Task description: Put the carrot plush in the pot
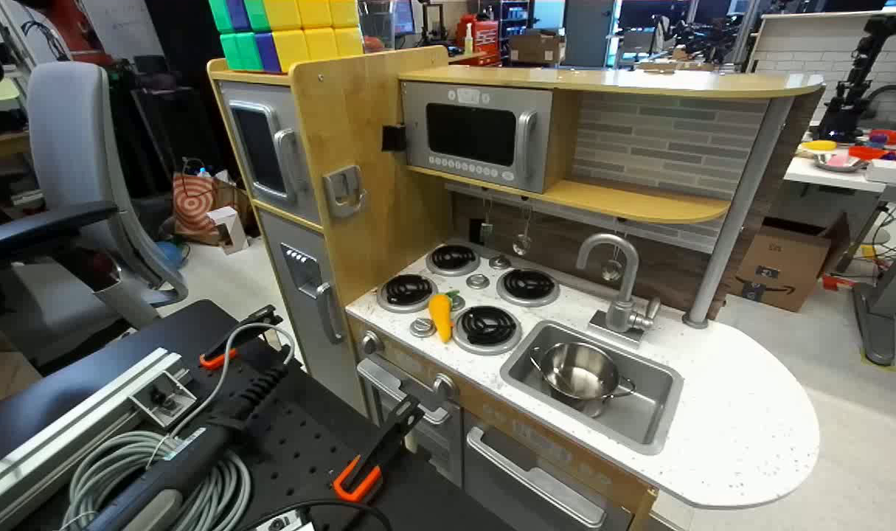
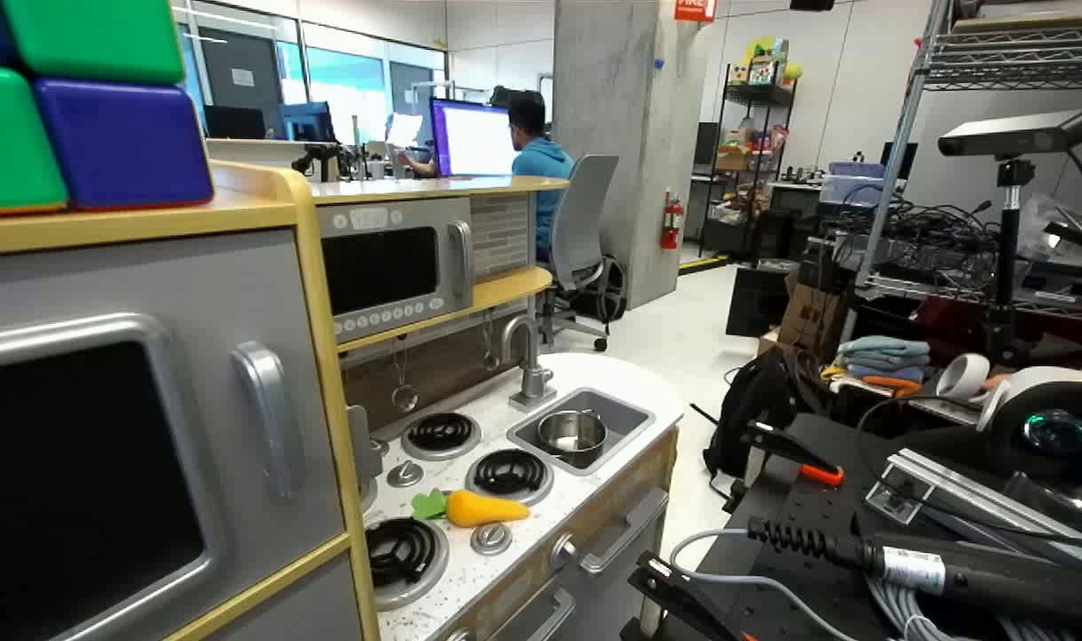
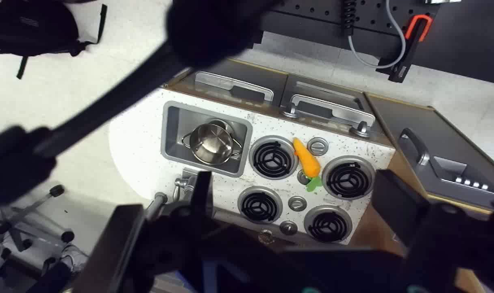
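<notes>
Well apart from round silver metal pot (image 3: pixel 212 143): orange, green-leafed carrot plush (image 3: pixel 308 162). Our pincer (image 3: pixel 292 179) spread wide, empty; if we pinch off-centre, plush may slip.

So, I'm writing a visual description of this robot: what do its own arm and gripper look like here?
Only the wrist view shows the gripper: black or very dark, with two blocky, flat-faced fingers and bulkier dark parts at their base. It is shadowed and blurred, so I can't make out markings or cables. I can't pick out the arm.
</notes>
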Controlling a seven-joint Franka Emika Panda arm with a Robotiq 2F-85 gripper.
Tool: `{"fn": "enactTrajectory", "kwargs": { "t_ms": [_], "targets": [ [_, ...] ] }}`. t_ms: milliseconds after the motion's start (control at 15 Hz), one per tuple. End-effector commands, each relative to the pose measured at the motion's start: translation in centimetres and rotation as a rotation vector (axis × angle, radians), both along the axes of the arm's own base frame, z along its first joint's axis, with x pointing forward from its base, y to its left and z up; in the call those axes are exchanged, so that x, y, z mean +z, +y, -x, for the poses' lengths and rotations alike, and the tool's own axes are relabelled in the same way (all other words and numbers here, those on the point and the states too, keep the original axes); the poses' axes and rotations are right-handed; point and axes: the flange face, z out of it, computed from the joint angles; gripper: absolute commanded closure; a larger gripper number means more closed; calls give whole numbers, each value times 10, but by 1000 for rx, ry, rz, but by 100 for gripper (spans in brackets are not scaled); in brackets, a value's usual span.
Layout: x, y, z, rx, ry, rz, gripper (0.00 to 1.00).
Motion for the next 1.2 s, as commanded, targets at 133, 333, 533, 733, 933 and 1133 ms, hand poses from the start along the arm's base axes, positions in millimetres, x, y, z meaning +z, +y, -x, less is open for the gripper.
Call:
{"fn": "enactTrajectory", "kwargs": {
  "t_ms": [133, 333, 533, 733, 933, 1133],
  "targets": [
    [1, 0, 0, 0, 0, 0, 0],
    [1, 0, 0, 0, 0, 0, 0],
    [1, 0, 0, 0, 0, 0, 0],
    [1, 0, 0, 0, 0, 0, 0],
    [-17, -15, 8, 179, 146, 0, 0],
    [-39, -34, 11, 330, 200, -20, 0]
  ]
}}
